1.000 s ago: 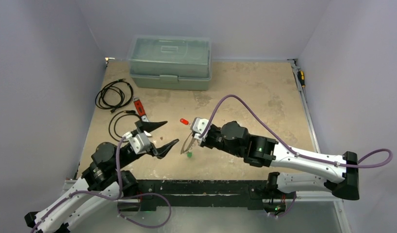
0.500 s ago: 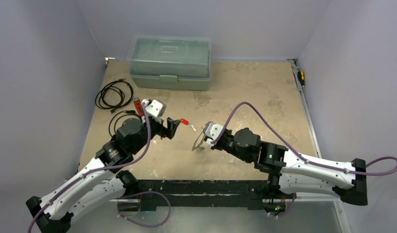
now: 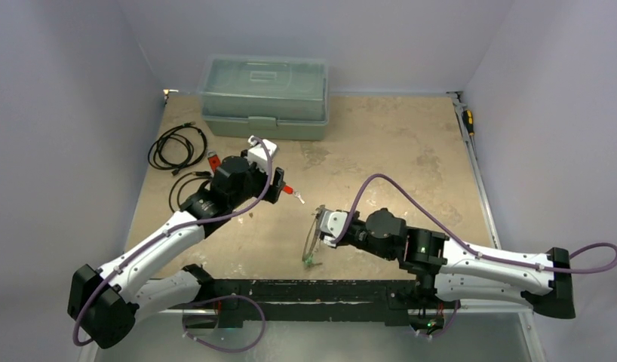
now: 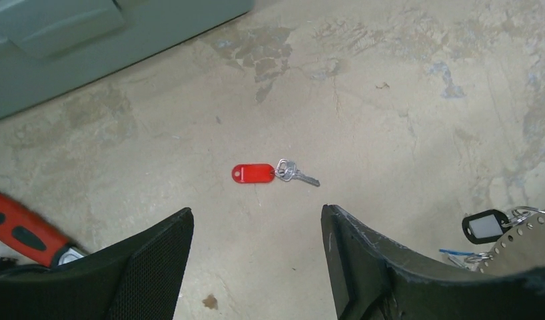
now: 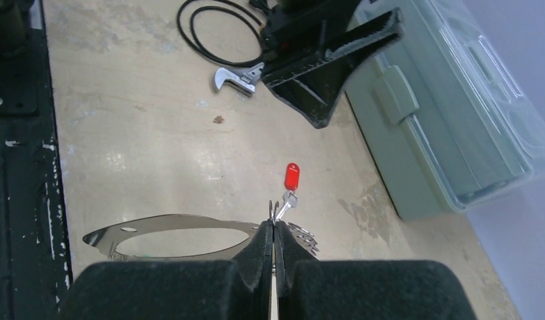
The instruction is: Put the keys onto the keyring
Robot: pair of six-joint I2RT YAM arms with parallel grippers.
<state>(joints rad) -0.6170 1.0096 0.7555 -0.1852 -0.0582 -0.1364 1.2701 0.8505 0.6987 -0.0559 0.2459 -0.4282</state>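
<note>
A red-tagged key (image 4: 253, 173) lies flat on the table with its silver blade (image 4: 302, 176) pointing right. My left gripper (image 4: 256, 213) hovers open just short of it, nothing between its fingers. From above, the left gripper (image 3: 278, 188) sits right beside the red key (image 3: 288, 188). My right gripper (image 5: 274, 225) is shut on the keyring (image 5: 183, 221), a thin metal hoop that sticks out to the left of the fingers. The top view shows the right gripper (image 3: 321, 225) holding the keyring (image 3: 308, 243) on edge, with a green key (image 3: 311, 262) at the hoop's low end. A black-tagged key (image 4: 484, 225) hangs beside it.
A grey-green toolbox (image 3: 264, 96) stands at the back. Coiled black cables (image 3: 177, 147) and a red-handled wrench (image 4: 20, 227) lie at the left. A screwdriver (image 3: 468, 121) rests on the right table edge.
My left arm has come down lower beside the red key, still open. My right gripper has drawn the keyring back toward the near edge.
</note>
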